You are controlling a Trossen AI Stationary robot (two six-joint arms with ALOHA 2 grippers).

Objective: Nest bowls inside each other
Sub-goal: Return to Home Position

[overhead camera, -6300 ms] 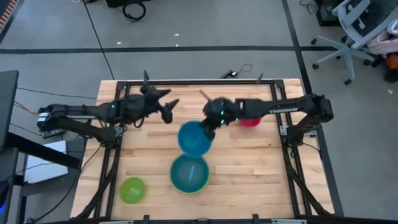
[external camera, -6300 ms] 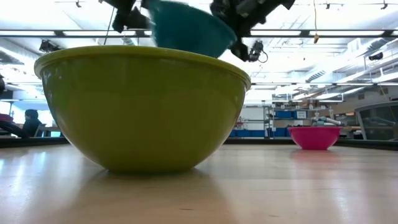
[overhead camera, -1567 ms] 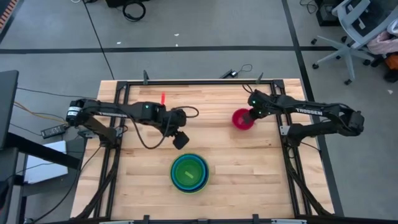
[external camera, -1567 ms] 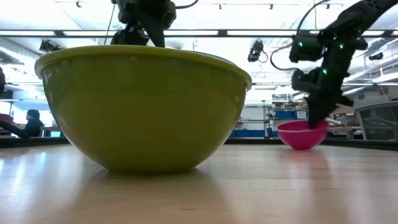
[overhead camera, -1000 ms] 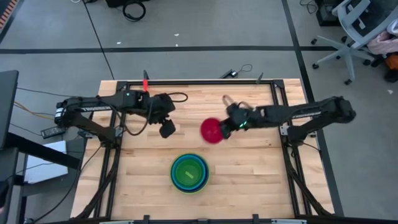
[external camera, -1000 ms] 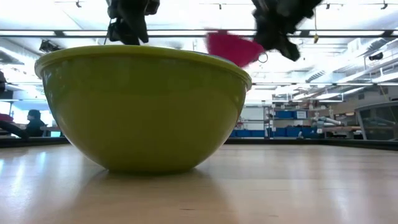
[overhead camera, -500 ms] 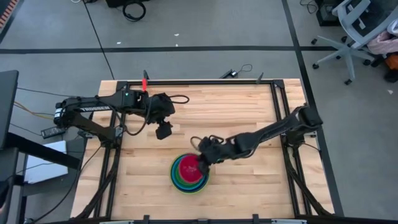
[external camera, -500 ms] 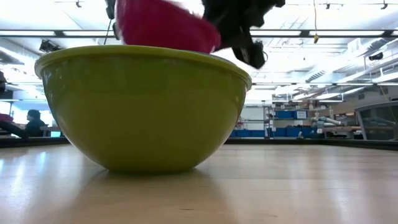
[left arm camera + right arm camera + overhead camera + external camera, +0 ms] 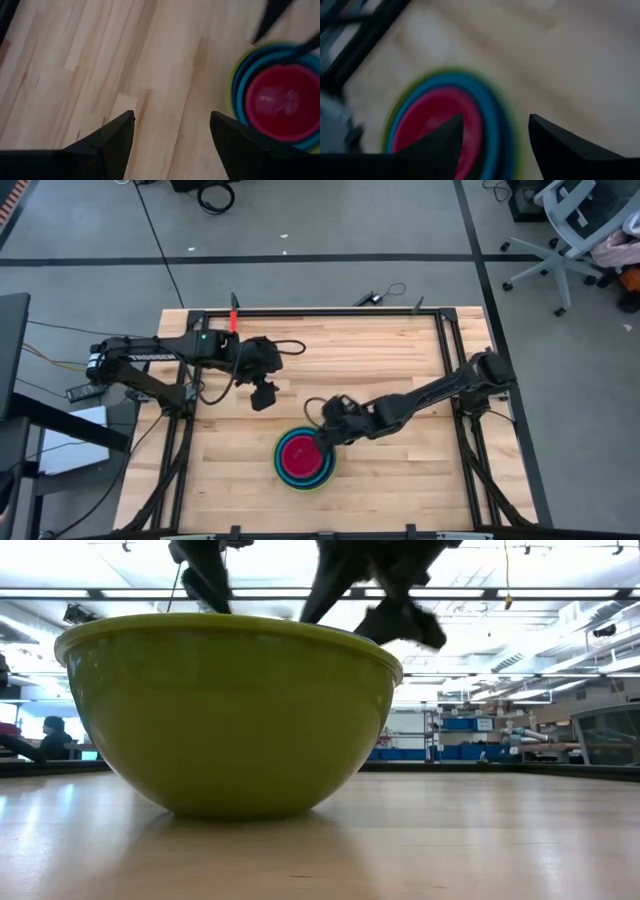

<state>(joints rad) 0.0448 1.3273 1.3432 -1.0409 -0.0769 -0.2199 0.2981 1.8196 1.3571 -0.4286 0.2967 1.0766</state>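
Your right gripper (image 9: 325,425), fingers spread mid-frame, had released the round magenta-red plastic bowl (image 9: 300,455); nesting looked complete. Left gripper (image 9: 262,395), also spread, idled upper-left.

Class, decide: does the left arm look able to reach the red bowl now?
Likely yes: the left gripper is open nearby, the red bowl lies topmost, though the right gripper hovers alongside.
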